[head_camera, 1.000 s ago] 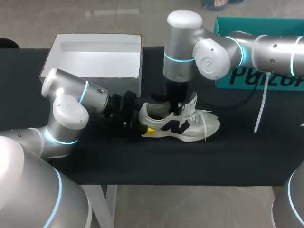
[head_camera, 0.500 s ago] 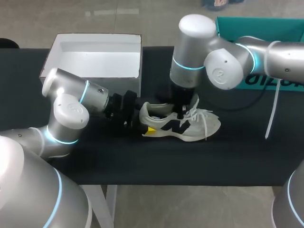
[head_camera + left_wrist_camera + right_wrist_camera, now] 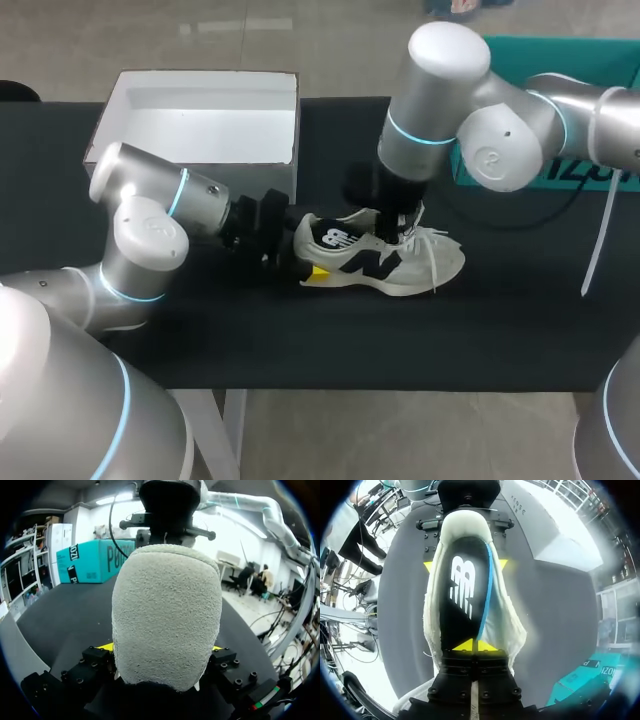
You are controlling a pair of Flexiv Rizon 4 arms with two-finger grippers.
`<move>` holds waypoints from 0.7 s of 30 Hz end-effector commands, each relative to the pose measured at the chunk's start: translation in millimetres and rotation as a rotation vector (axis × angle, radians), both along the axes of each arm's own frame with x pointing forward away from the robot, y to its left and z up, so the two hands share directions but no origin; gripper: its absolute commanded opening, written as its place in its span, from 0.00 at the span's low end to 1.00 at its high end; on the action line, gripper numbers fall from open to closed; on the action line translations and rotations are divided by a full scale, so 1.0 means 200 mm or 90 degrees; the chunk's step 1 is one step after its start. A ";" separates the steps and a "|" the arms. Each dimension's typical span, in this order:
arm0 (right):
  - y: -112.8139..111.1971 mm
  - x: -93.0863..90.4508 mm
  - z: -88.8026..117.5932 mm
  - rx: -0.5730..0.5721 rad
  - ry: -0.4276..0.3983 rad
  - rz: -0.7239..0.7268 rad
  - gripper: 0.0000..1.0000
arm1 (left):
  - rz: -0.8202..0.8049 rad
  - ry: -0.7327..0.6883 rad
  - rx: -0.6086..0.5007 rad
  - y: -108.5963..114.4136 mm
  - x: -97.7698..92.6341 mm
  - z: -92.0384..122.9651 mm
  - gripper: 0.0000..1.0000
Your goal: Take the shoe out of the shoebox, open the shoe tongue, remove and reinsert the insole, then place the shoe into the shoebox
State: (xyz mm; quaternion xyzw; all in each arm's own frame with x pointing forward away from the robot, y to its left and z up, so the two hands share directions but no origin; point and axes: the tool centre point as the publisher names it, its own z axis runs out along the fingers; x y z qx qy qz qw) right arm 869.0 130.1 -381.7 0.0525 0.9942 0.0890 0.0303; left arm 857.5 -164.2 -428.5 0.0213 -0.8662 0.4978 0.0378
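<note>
Outside the shoebox, left gripper clamps the shoe at its heel; right gripper pinches the insole.

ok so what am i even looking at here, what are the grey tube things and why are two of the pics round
The grey tubes are two robot arms, the left arm and the right arm, working at a black table. The wide picture comes from a fixed camera above and behind the robot. Each round picture comes from a camera on one arm's wrist, looking out along its fingers.

On the table stand an open white shoebox and, beside it, a pale sneaker on its sole. The left end effector grips the sneaker's heel from both sides with its yellow-tipped fingers. The right end effector pinches the black insole near its middle, which seems partly lifted out of the sneaker.
</note>
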 end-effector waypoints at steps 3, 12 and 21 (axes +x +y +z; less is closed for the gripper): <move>0.03 0.05 0.04 0.019 -0.025 0.010 0.00 | 0.001 0.000 0.000 0.00 0.01 0.00 0.00; 0.08 0.08 0.08 0.045 -0.038 0.018 0.00 | 0.001 0.000 0.000 0.00 0.01 0.00 0.00; -0.01 0.05 0.15 0.097 -0.068 -0.009 0.00 | 0.001 0.000 0.000 0.00 0.01 0.00 0.00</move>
